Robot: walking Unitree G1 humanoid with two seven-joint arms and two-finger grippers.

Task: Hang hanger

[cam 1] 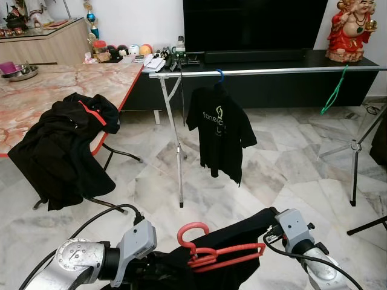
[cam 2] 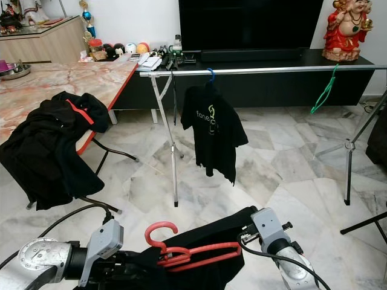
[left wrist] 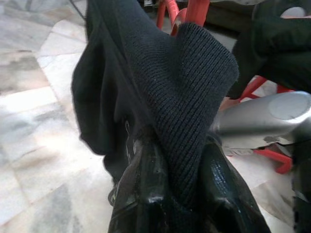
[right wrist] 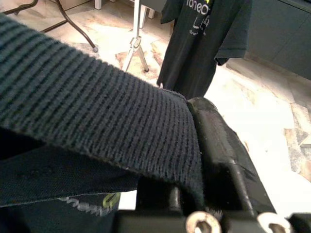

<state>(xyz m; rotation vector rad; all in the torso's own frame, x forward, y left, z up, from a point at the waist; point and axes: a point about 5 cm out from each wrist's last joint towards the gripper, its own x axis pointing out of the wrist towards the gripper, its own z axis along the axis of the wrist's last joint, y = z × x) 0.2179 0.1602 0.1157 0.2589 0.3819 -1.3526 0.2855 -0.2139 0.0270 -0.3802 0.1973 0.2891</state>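
A red hanger (cam 1: 213,251) sits inside the neck of a black garment (cam 1: 245,238), held low in front of me between both arms. My left gripper (left wrist: 176,148) is shut on the garment's ribbed collar (left wrist: 189,82). The right gripper (right wrist: 188,145) is shut on the garment's ribbed edge (right wrist: 92,111). Ahead, across the floor, runs a silver clothes rail (cam 1: 272,70). A black printed T-shirt (cam 1: 219,130) hangs from it on a blue hanger (cam 1: 219,75). An empty green hanger (cam 1: 334,92) hangs further right on the rail.
The rail's folding legs (cam 1: 175,139) stand ahead left, and another stand leg (cam 1: 354,151) at the right. A marble table (cam 1: 54,90) with black clothes draped over its near corner is on the left. A dark TV cabinet (cam 1: 284,84) and a red statue (cam 1: 352,30) are behind.
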